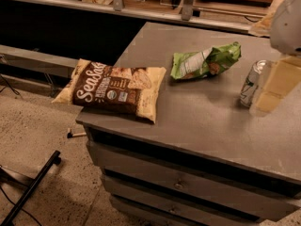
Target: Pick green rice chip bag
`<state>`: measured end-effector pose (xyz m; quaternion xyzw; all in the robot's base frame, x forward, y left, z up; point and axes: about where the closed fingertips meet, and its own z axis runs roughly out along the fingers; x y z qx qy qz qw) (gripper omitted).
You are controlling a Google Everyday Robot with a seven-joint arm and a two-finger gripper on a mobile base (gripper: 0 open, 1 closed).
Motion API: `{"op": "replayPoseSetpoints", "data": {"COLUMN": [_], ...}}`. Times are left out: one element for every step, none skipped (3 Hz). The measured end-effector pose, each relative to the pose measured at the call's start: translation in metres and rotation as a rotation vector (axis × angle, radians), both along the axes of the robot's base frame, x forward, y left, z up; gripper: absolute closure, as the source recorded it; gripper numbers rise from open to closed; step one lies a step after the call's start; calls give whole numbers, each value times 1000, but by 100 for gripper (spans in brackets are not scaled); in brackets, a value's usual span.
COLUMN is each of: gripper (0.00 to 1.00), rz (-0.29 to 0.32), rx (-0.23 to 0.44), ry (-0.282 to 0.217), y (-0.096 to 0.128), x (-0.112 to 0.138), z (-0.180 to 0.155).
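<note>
The green rice chip bag [205, 61] lies crumpled on the grey cabinet top [197, 112], toward the back middle, with its white label panel facing left. My gripper [274, 87] shows as a pale, blurred shape at the right edge, hanging well above the top. It is to the right of the green bag and apart from it, with a can between them. The white arm housing [288, 22] is above it at the top right. The gripper holds nothing that I can see.
A larger brown-and-cream snack bag [113, 89] lies at the cabinet's front left corner, overhanging the edge. A silver drink can [251, 83] stands right of the green bag, next to my gripper. Drawers [178, 185] are below, and a black bar [30, 187] lies on the floor at left.
</note>
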<state>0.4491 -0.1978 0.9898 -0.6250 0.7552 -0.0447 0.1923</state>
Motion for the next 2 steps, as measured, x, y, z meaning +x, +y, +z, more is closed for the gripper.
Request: {"op": "replayPoseSetpoints", "data": {"gripper": [0,0], "rz": [89,149], "rx": [-11,-55], "ry": [-46,-80], "y": [24,51], "x": [25,61], "z": [-4,-22]}}
